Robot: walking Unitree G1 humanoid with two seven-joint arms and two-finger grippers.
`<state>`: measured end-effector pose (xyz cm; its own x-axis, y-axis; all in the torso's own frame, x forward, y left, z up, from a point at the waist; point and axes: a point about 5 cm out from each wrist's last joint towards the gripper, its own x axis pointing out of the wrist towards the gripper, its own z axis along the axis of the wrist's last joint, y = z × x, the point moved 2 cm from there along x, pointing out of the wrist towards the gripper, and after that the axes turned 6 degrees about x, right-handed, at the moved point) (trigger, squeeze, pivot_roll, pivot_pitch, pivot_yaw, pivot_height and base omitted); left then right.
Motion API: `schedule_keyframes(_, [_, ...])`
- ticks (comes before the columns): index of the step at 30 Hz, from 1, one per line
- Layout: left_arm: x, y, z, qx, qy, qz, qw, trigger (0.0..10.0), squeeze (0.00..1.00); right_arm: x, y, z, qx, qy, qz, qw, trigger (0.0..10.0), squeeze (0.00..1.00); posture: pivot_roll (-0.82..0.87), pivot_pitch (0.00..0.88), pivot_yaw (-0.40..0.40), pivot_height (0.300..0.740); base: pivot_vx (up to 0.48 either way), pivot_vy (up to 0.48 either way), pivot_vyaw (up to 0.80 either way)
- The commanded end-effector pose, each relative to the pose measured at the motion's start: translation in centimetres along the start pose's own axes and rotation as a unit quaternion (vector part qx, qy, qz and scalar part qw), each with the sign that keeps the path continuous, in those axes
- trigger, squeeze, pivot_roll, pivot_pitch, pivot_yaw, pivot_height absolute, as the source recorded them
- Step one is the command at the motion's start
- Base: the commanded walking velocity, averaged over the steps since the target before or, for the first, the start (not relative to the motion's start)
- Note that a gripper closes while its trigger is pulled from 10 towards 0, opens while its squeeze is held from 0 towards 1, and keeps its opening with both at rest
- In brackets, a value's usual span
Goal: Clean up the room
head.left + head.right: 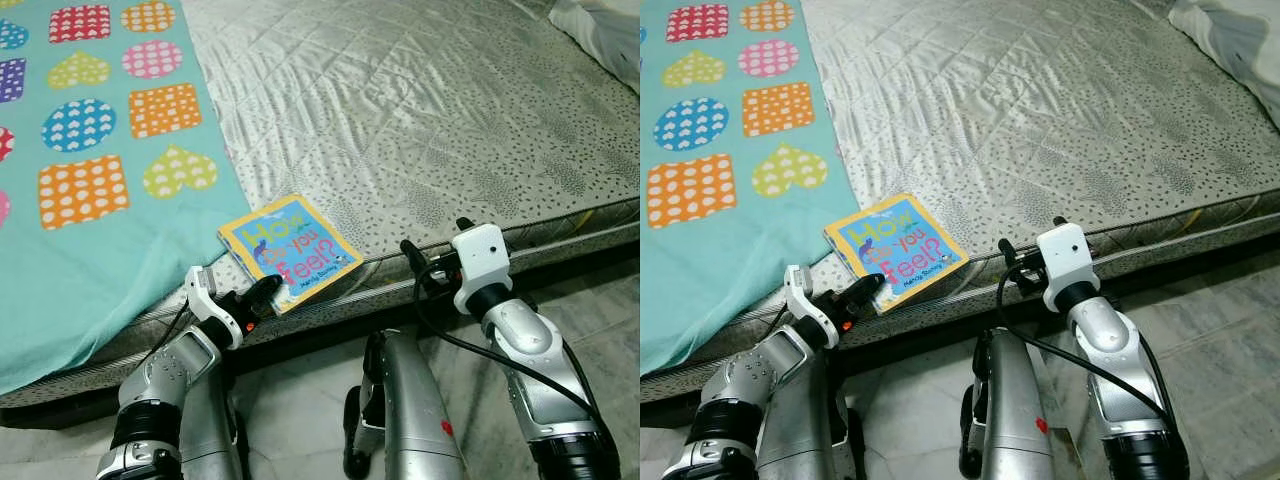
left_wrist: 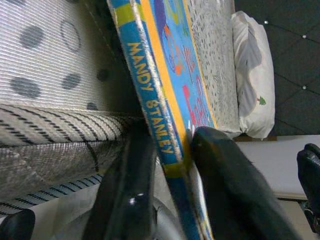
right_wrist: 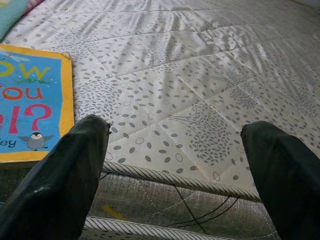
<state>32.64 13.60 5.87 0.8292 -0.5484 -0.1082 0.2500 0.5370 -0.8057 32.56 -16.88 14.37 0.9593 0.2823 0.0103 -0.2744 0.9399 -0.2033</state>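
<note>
A Unitree G1 humanoid faces a mattress (image 1: 420, 130) covered in quilted grey-white fabric with a leaf-and-dot print. A children's book (image 1: 288, 248), yellow-bordered with a blue cover reading "How do you feel?", lies at the mattress's near edge, its lower corner jutting over the side. The left gripper (image 1: 262, 296) reaches that near corner from below the edge, its two black fingers (image 2: 220, 185) clamped on the book, one on each face; the left wrist view shows the spine, lettered "MANDY STANLEY", wedged between them.

The right gripper (image 1: 437, 247) hovers at the same near edge, to the right of the book and apart from it, its fingers (image 3: 70, 180) spread wide with nothing between them; the right wrist view looks across the quilted surface with the book's cover at one side.

A turquoise blanket (image 1: 100, 250), patterned with hearts, circles and squares in orange, pink, yellow, blue and red, covers the left part of the mattress and drapes over its near edge just beside the book. A white pillow (image 1: 600, 28) lies at the far right corner. Below the mattress, pale marbled floor (image 1: 600, 300) spreads under the robot's silver arms.
</note>
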Motion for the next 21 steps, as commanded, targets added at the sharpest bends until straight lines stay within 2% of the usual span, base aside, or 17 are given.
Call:
schedule_keyframes(1, [0.0, 0.2, -0.6, -0.002, 0.008, 0.002, 1.000, 0.0, 0.00, -0.1, 0.3, -0.2, 0.000, 0.001, 0.004, 1.000, 10.0, 0.00, -0.04, 0.249, -0.056, 0.517, 0.000, 0.000, 0.00])
schedule_keyframes(9, [0.1, 0.4, -0.6, 0.004, -0.003, 0.008, 1.000, 0.0, 0.00, 0.2, 0.9, -0.3, 0.004, 0.000, 0.009, 1.000, 10.0, 0.00, -0.03, 0.242, -0.056, 0.517, 0.000, 0.000, 0.00])
schedule_keyframes(12, [0.0, 0.4, -0.1, 0.021, -0.020, 0.013, 0.999, 0.0, 0.00, 0.4, 1.2, -0.3, 0.007, -0.002, 0.011, 1.000, 10.0, 0.00, -0.02, 0.238, -0.054, 0.517, 0.000, 0.000, 0.00])
schedule_keyframes(15, [-0.3, 0.2, 0.5, 0.074, -0.039, 0.020, 0.996, 0.0, 0.00, 0.5, 1.6, -0.2, 0.012, -0.006, 0.012, 1.000, 10.0, 0.00, -0.01, 0.225, -0.048, 0.517, 0.000, 0.000, 0.00])
schedule_keyframes(17, [-0.4, 0.0, 0.8, 0.087, -0.049, 0.023, 0.995, 0.0, 0.00, 0.6, 1.6, -0.1, 0.014, -0.007, 0.012, 1.000, 10.0, 0.00, -0.01, 0.225, -0.048, 0.517, 0.000, 0.000, 0.00])
schedule_keyframes(18, [-0.6, -0.1, 1.3, 0.110, -0.060, 0.031, 0.992, 0.0, 0.00, 0.7, 1.7, -0.1, 0.018, -0.009, 0.011, 1.000, 10.0, 0.00, 0.00, 0.219, -0.044, 0.517, 0.000, 0.000, 0.00])
schedule_keyframes(19, [-1.2, -0.6, 2.6, 0.163, -0.090, 0.042, 0.982, 0.0, 0.00, 1.0, 2.0, 0.1, 0.043, -0.012, 0.006, 0.999, 10.0, 0.00, 0.02, 0.203, -0.036, 0.517, 0.000, 0.000, 0.00])
schedule_keyframes(20, [-1.2, -0.6, 2.6, 0.163, -0.090, 0.042, 0.982, 0.0, 0.00, 1.0, 2.0, 0.1, 0.043, -0.012, 0.006, 0.999, 10.0, 0.00, 0.02, 0.203, -0.036, 0.517, 0.000, 0.000, 0.00])
schedule_keyframes(21, [-1.7, -1.2, 3.7, 0.211, -0.113, 0.051, 0.970, 0.0, 0.00, 1.3, 2.2, 0.2, 0.066, -0.013, 0.002, 0.998, 10.0, 0.00, 0.02, 0.200, -0.035, 0.517, 0.000, 0.000, 0.00])
